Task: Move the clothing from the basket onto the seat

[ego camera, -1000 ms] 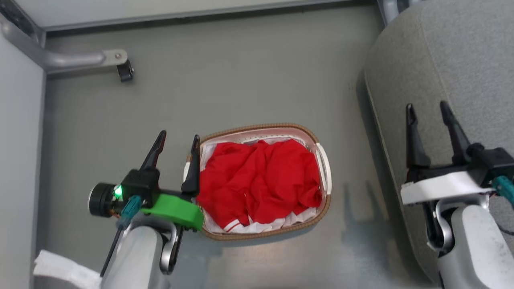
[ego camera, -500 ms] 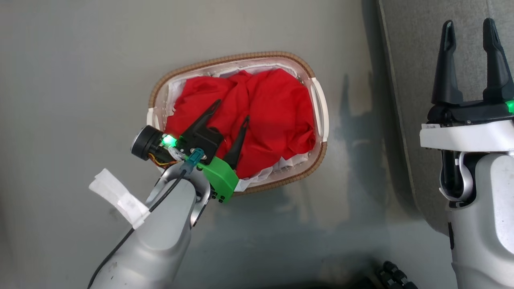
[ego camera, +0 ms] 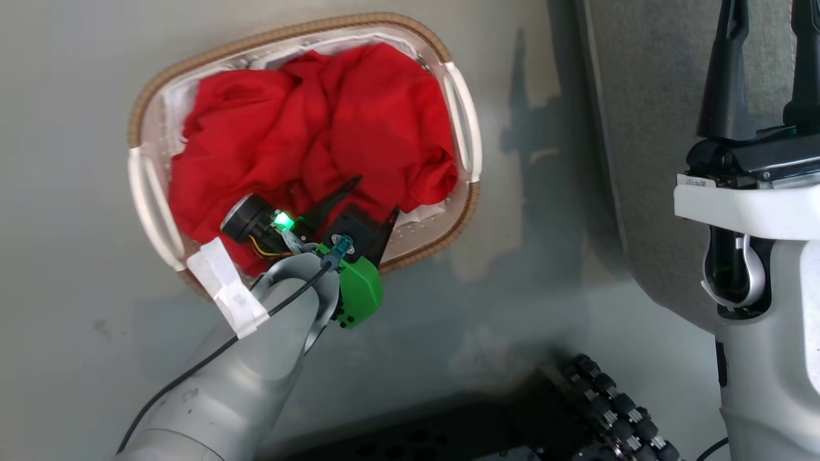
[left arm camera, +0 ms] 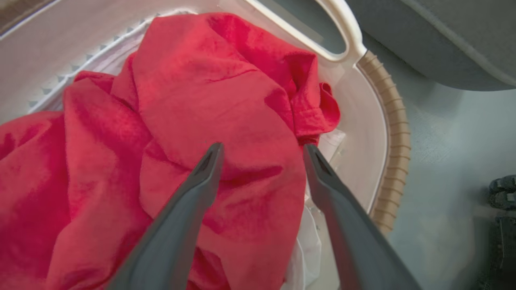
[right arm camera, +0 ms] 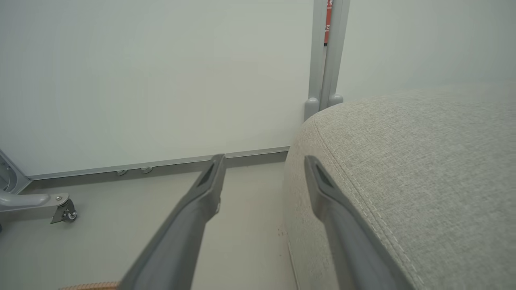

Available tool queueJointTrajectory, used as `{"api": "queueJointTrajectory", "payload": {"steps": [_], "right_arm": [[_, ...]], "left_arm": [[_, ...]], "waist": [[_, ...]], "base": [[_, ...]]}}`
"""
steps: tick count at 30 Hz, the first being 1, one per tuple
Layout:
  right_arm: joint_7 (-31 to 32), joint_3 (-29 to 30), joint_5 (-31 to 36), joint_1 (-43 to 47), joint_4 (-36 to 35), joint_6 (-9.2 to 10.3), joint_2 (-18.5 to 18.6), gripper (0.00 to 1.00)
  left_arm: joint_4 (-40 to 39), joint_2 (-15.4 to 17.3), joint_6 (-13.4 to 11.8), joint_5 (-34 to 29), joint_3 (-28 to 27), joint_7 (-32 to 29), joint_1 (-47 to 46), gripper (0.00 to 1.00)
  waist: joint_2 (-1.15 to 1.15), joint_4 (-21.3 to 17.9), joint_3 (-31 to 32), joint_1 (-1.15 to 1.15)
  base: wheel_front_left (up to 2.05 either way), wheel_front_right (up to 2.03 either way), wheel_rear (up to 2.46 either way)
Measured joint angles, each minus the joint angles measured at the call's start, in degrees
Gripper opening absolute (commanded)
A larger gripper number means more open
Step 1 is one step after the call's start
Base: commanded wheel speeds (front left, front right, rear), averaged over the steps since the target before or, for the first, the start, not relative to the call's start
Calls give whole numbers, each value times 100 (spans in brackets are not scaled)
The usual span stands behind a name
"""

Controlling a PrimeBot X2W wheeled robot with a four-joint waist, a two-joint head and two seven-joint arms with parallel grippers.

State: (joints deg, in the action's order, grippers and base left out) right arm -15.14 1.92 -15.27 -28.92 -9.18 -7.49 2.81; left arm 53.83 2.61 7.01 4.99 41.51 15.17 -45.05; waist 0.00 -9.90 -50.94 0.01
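Note:
The clothing is a crumpled bright red heap that fills the basket, an oval white one with a brown woven rim, standing on the floor. My left gripper is open and reaches down into the near right end of the heap. In the left wrist view its tips straddle a fold of the clothing near the basket rim. The grey seat lies to the right. My right gripper hangs open over the seat's edge, empty, its fingers above the seat.
A white liner shows under the red fabric. My black wheeled base sits at the lower edge. A pale panel wall with a grey post stands behind the seat. A caster foot rests on the grey floor.
The head camera has tilted down, shifting the whole picture. My left gripper went from the basket's left rim to over the clothing and down into it, still open. The right gripper stayed open.

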Motion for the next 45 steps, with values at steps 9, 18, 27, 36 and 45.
{"api": "queueJointTrajectory", "payload": {"steps": [9, 18, 27, 36, 45], "right_arm": [[0, -90, -207, -51, -151, 0, 0, 100], [0, -79, -278, -99, -104, 0, -1, 100], [0, -41, -59, -5, 347, -1, -4, 100], [0, 10, 298, 413, 862, -1, -8, 100], [0, -82, 478, 1053, 1341, -2, -9, 100]], "left_arm": [[981, 5, -379, 16, 156, -123, -521, 100], [1235, 7, -510, 303, 160, -132, -666, 0], [772, 11, -541, 621, 244, -32, -428, 0], [-475, 334, -543, 587, 142, -10, 120, 0], [-1540, 954, -297, 433, 97, -4, 412, 0]], "waist": [[0, -376, -351, 0], [0, -449, -345, -1], [0, -236, 104, -1], [0, 64, 1004, -1], [0, 319, 2196, -1]], "base": [[0, 0, 0], [0, 0, 0], [0, 0, 0], [0, 0, 0], [0, 0, 0]]}}
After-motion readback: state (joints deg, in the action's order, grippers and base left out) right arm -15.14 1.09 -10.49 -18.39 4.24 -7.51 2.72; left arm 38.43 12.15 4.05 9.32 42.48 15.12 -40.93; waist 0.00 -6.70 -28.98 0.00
